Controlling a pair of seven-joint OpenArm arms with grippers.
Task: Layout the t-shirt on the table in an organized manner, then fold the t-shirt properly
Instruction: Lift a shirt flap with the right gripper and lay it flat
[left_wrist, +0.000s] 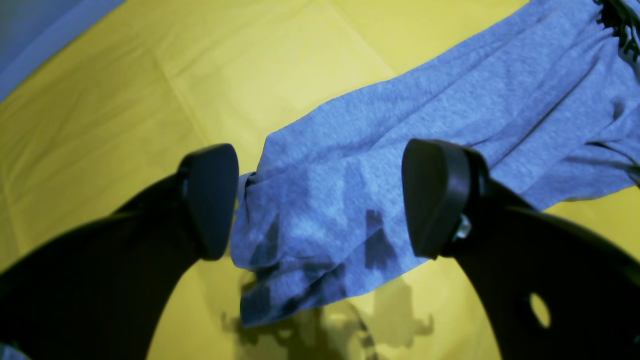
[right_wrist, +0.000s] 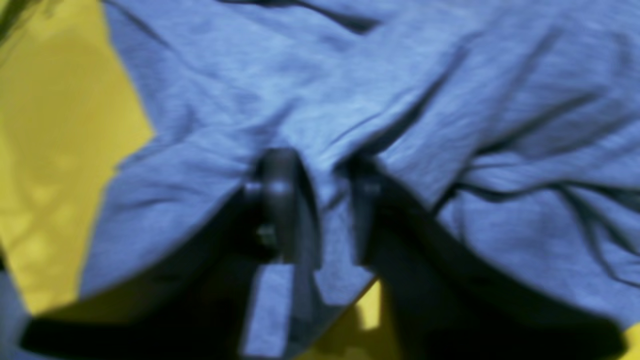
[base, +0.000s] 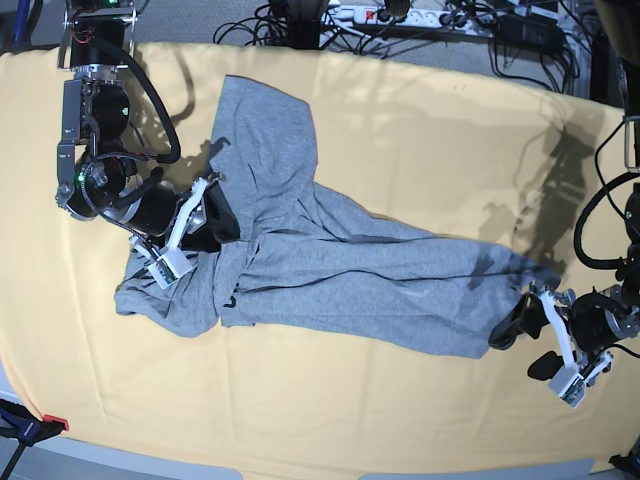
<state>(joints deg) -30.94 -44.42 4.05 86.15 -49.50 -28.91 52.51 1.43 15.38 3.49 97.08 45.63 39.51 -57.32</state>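
Observation:
The grey t-shirt (base: 330, 260) lies crumpled on the yellow table (base: 400, 130), stretched in a long band from left to right. In the base view my right gripper (base: 222, 222) is on the shirt's bunched left part. The right wrist view shows that gripper (right_wrist: 325, 205) closing on a raised fold of the t-shirt (right_wrist: 350, 75). My left gripper (base: 525, 345) is at the shirt's right end. It stands open (left_wrist: 322, 200), its fingers either side of a corner of the t-shirt (left_wrist: 450, 100) with the gripper's dark shadows on it, above the table (left_wrist: 100, 125).
Cables and a power strip (base: 400, 18) run beyond the table's far edge. A clamp (base: 30, 425) grips the near-left corner. Bare cloth (base: 450, 150) stretches behind the shirt and along the front edge.

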